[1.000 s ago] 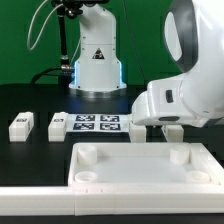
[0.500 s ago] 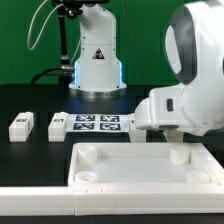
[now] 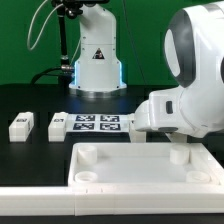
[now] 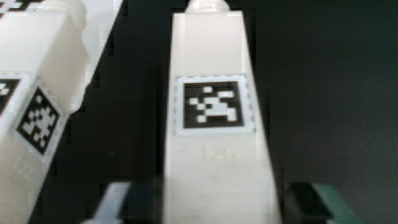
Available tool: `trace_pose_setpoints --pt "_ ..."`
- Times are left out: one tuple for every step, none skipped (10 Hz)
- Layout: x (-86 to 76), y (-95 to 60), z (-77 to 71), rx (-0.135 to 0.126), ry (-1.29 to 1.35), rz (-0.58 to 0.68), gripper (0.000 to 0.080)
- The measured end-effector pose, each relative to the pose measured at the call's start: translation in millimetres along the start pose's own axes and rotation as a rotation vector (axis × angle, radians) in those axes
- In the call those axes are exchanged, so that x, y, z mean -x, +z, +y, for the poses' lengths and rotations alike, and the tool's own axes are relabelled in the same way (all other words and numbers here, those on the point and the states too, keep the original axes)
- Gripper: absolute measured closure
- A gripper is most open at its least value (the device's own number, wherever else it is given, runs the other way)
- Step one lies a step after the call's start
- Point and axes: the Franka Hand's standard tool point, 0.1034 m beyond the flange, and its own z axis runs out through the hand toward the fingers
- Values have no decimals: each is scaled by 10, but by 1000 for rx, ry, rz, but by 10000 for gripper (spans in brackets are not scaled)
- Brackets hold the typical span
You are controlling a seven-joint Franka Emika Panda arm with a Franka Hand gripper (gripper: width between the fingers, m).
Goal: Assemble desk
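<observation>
Your gripper [image 4: 222, 205] has just closed, with one finger on each side of a long white leg [image 4: 217, 110], and you are squeezing it now. Another white part [image 4: 39, 95] lies just beside that leg. Look out from there and you see the tabletop [image 3: 130, 166] lying flat at the front. Its corner sockets on the exterior view's left are bare. Two more legs [image 3: 19, 126] [image 3: 57, 125] lie loose near the marker board [image 3: 97, 123]. So I think you have most of the job left to do
</observation>
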Motion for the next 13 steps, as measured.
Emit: trace_pose_setpoints --pt "0 0 0 0 -1 0 514" --pt "0 0 0 0 -1 0 514" --pt "0 0 0 0 -1 0 514" --pt "0 0 0 0 -1 0 514" --pt "0 -1 0 0 -2 0 514" --pt "38 -56 17 3 -19 -5 512" --pt "203 -327 68 5 -56 10 512" --pt "373 -562 93 5 -85 46 512" --pt "513 -727 123 6 -90 61 512" --pt "551 -820 118 4 -97 96 512" --pt "531 -789 112 4 -97 101 512" --pt "472 -820 97 -2 -97 145 512" --pt "442 -872 84 -8 -96 218 512"
